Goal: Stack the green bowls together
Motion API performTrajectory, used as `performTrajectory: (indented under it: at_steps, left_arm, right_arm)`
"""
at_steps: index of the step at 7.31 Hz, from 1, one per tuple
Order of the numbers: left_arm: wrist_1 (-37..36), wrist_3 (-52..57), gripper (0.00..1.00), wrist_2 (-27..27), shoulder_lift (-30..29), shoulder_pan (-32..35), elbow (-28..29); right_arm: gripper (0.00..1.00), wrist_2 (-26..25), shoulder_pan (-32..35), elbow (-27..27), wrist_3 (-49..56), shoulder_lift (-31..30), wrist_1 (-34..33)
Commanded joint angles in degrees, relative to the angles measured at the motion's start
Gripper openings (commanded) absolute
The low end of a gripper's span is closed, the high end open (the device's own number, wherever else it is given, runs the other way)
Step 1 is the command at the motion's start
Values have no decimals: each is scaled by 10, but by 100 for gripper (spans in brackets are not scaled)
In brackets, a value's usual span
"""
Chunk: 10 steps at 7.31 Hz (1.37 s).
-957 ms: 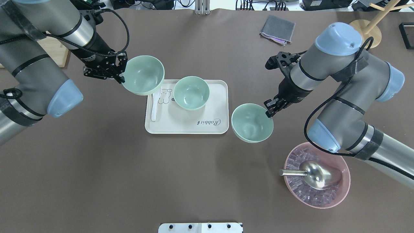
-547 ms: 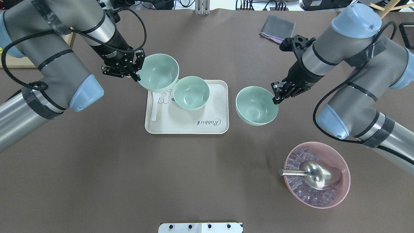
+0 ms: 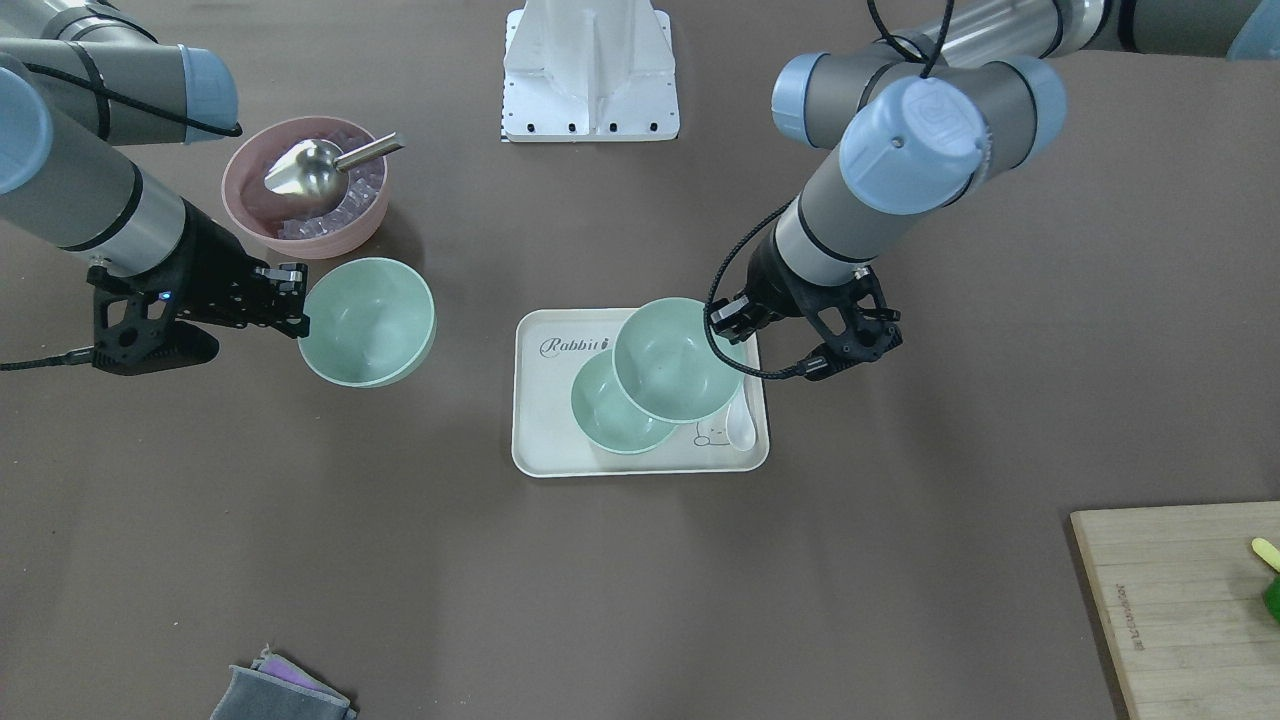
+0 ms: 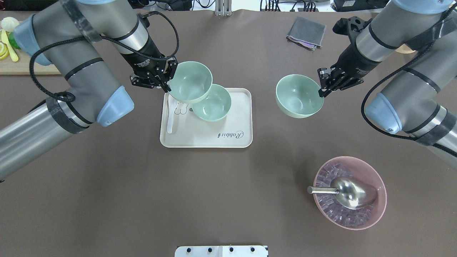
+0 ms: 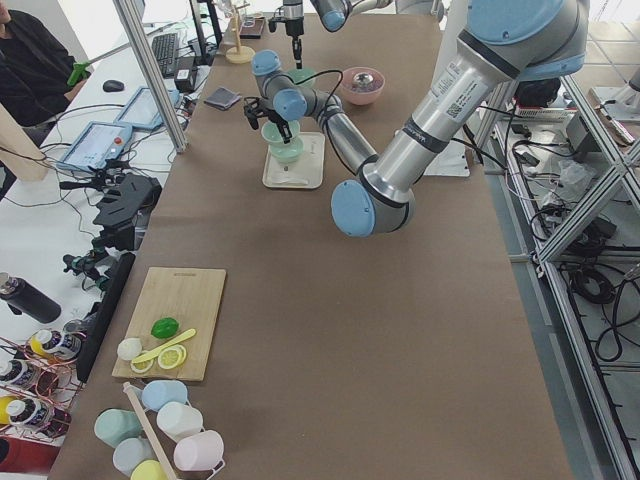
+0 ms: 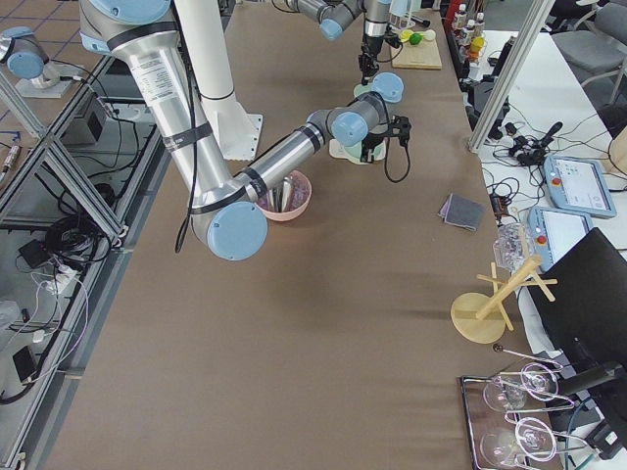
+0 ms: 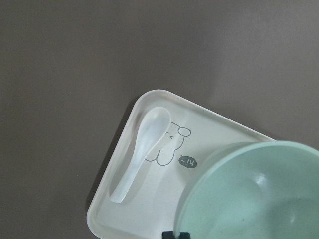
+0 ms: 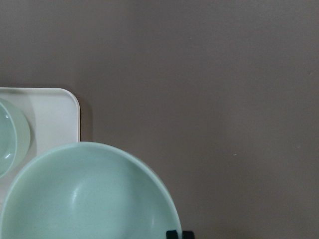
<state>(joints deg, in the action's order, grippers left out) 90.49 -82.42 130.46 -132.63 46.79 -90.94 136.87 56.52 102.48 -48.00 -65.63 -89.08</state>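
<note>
Three pale mint-green bowls show. One bowl stands on the white tray, also in the front-facing view. My left gripper is shut on the rim of a second bowl and holds it raised, overlapping the near-left side of the tray bowl; this held bowl shows at the lower right of the left wrist view. My right gripper is shut on the rim of the third bowl, held above the table to the right of the tray. It shows in the right wrist view.
A white spoon lies on the tray's left side. A pink bowl with ice and a metal scoop stands at the near right. A grey cloth lies at the far right, and a wooden board at the far left.
My left gripper has carried its bowl rightward until it overlaps the tray bowl. My right gripper has carried its bowl away from the robot and to the right.
</note>
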Motion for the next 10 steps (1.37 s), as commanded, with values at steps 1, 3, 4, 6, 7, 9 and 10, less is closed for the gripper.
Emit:
performTrajectory:
  at_steps: [1,3,4,6,7,9,10]
  left_arm:
    - [3,-15,0,-29,-16,-27,17]
    - [18,-17,0,-35,-40,-31,58]
    - [52,-37,0,-35,-41,-34,77]
    - [71,-42,0,-35,-41,-37,90]
    - [72,-42,0,-35,-40,-40,90]
    - [71,-41,0,-35,-39,-43,90]
    - [72,-40,0,-35,-37,-43,90]
  right_arm:
    - [0,-1,11,1,-29,1,-7]
    - [0,-2,11,3,-33,1,-7]
    - [0,-3,11,1,-34,1,-7]
    - [0,-4,11,0,-34,1,-7]
    - [0,-4,11,1,-34,1,-7]
    - [0,-6,10,1,-36,1,-7]
    - [0,-6,10,1,-39,2,-7]
